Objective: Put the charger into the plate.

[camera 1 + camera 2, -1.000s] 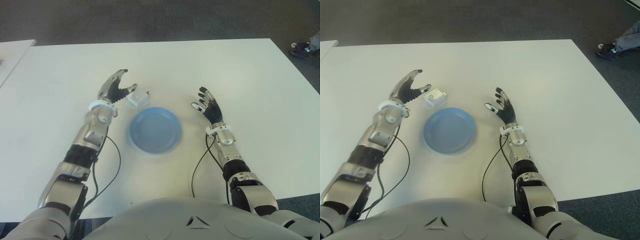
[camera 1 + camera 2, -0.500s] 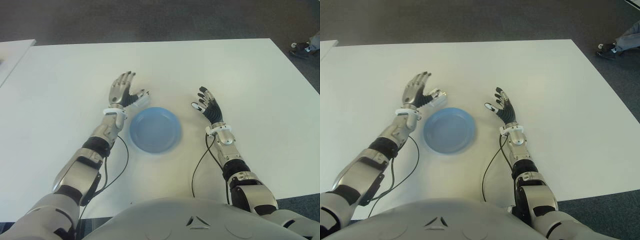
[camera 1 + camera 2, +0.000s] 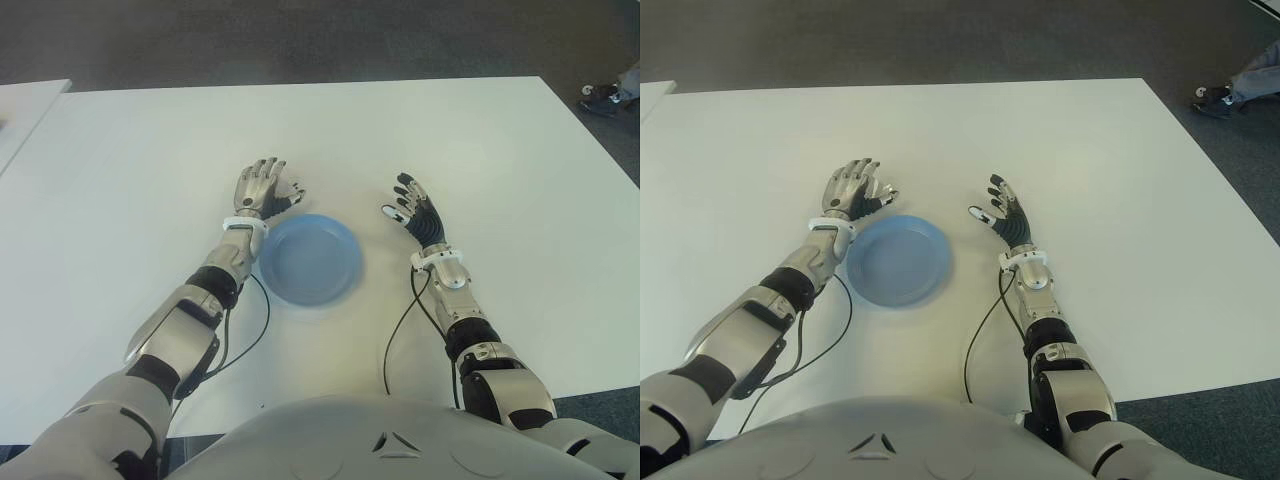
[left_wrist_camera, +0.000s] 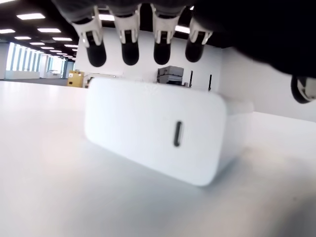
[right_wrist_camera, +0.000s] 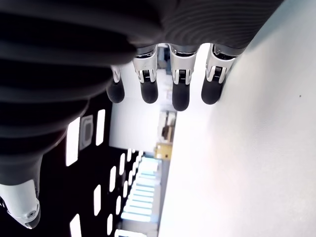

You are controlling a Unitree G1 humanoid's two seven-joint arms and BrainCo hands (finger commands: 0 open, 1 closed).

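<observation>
A white block charger (image 4: 158,131) with one port facing the wrist camera lies on the white table (image 3: 450,130). My left hand (image 3: 270,182) hovers right over it, fingers spread, and the fingertips (image 4: 129,49) hang just above its top without closing on it. In the eye views the hand hides the charger. The round blue plate (image 3: 310,258) sits empty just behind and right of that hand, nearer my body. My right hand (image 3: 412,208) shows open to the right of the plate, palm turned inward.
Thin black cables (image 3: 400,320) run from both wrists across the table toward my body. A second table's corner (image 3: 20,105) shows at the far left. Dark floor and a person's shoe (image 3: 600,98) lie beyond the table's far right edge.
My left hand has swung right, from beside the charger to directly over it, so the charger is now covered in the eye views. The right hand and plate have not moved.
</observation>
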